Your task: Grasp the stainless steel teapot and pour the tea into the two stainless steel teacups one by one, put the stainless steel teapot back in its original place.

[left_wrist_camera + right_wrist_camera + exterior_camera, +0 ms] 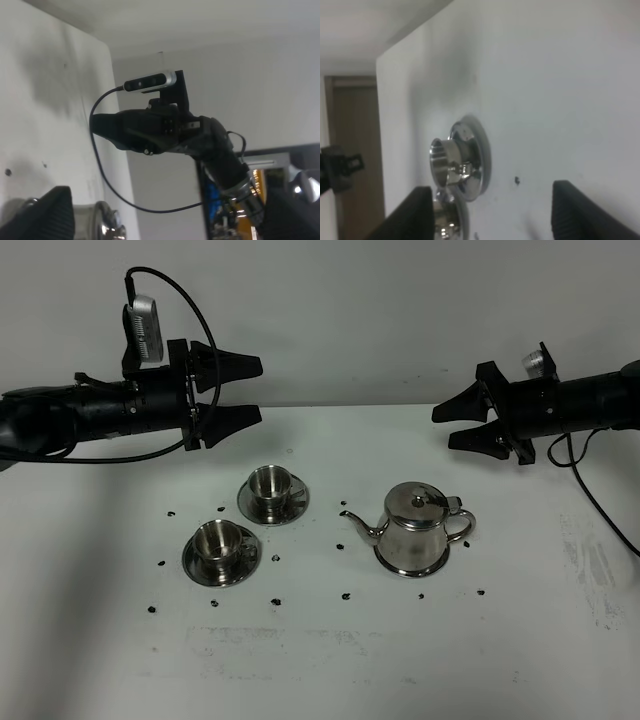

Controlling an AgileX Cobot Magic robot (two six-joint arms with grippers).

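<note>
The stainless steel teapot (418,531) stands on its round base (390,565) right of centre, spout pointing left, lid on. The two stainless steel teacups sit on their saucers to its left, one further back (268,483) and one nearer the front (217,540). My left gripper (258,389) hovers open above the table behind the cups. High behind the teapot, my right gripper (443,430) also hangs open. Both are empty. The right wrist view shows one teacup (451,160) on its saucer and a second (445,216) partly behind a finger (402,215).
The white table (330,660) has small dark marks scattered around the cups and teapot. In the left wrist view the right arm (165,131) with its camera faces me across the table. A black cable (590,490) trails under the right arm.
</note>
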